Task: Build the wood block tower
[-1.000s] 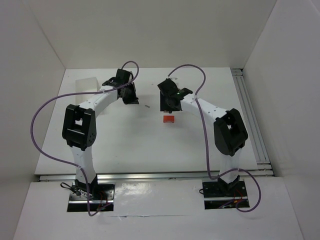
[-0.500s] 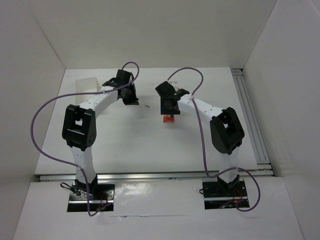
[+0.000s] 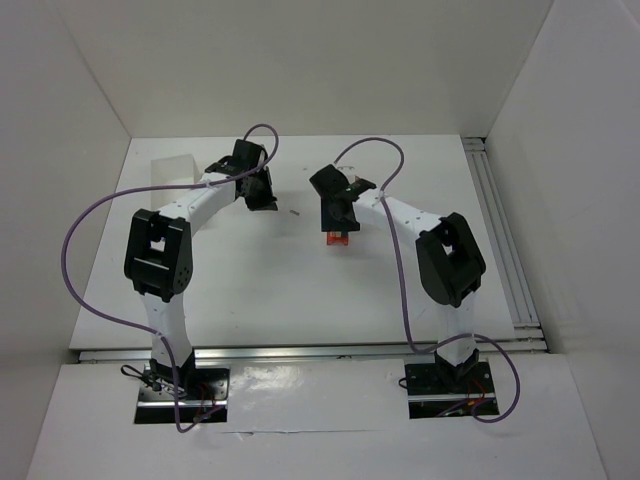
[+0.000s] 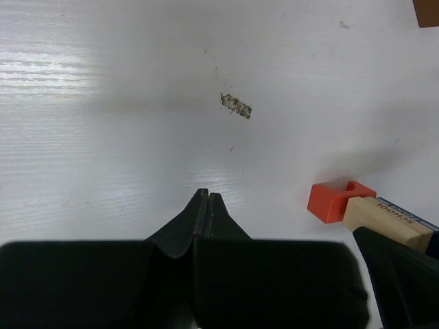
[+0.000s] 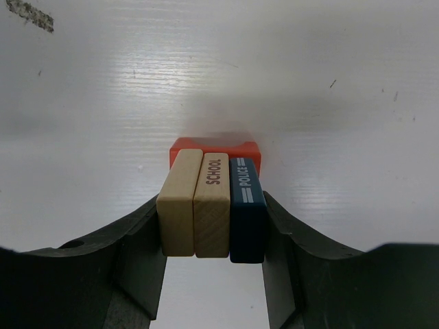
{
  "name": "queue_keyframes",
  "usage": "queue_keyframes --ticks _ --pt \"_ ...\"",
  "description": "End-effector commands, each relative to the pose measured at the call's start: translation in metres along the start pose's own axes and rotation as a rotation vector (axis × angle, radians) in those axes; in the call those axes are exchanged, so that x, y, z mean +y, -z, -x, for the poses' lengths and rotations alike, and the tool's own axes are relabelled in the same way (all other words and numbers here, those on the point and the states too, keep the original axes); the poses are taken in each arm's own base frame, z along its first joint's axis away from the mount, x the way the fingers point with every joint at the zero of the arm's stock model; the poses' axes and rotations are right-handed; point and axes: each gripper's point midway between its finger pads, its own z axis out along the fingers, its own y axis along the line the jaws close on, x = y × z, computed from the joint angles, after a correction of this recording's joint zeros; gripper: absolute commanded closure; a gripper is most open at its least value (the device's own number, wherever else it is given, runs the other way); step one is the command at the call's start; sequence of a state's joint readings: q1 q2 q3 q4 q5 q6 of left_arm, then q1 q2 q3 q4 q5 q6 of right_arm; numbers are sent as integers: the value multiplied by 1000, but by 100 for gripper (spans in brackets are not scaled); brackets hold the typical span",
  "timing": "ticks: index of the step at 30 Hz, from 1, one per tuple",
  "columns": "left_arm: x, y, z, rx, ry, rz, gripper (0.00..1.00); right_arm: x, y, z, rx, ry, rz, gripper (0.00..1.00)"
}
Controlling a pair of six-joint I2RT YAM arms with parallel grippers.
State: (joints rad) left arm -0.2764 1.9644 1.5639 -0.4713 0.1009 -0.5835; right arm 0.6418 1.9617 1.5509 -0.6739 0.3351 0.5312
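My right gripper (image 5: pixel 212 223) is shut on three small blocks held side by side: a plain pale one (image 5: pixel 180 202), a pale one marked SCHOOL (image 5: pixel 212 205) and a blue one marked POLICE (image 5: pixel 247 209). Their far ends reach the top of an orange-red block (image 5: pixel 215 147) standing on the table; I cannot tell if they touch it. In the top view the right gripper (image 3: pixel 340 215) partly covers that orange-red block (image 3: pixel 338 238). My left gripper (image 4: pixel 207 197) is shut and empty, left of the orange-red block (image 4: pixel 333 201). A brown block (image 4: pixel 426 10) shows at the frame corner.
A translucent white tub (image 3: pixel 170 170) stands at the back left, behind the left gripper (image 3: pixel 262 195). A dark scuff mark (image 4: pixel 236 105) lies on the table between the arms. A metal rail (image 3: pixel 500 230) runs along the table's right side.
My right gripper has moved down and slightly left with its blocks, so it now covers part of the orange-red block. The left arm has not moved.
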Motion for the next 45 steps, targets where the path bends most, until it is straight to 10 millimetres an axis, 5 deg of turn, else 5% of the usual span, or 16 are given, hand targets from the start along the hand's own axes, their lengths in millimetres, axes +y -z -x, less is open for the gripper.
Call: queue_keyframes --ticks 1,21,45 --pt "-6 19 13 -53 13 -19 100 7 1 4 -16 -8 6 56" --pt "-5 15 13 -54 3 -19 100 9 -8 -1 5 -11 3 56" --pt "-5 14 9 -41 4 -23 100 16 0 8 -15 -10 11 9"
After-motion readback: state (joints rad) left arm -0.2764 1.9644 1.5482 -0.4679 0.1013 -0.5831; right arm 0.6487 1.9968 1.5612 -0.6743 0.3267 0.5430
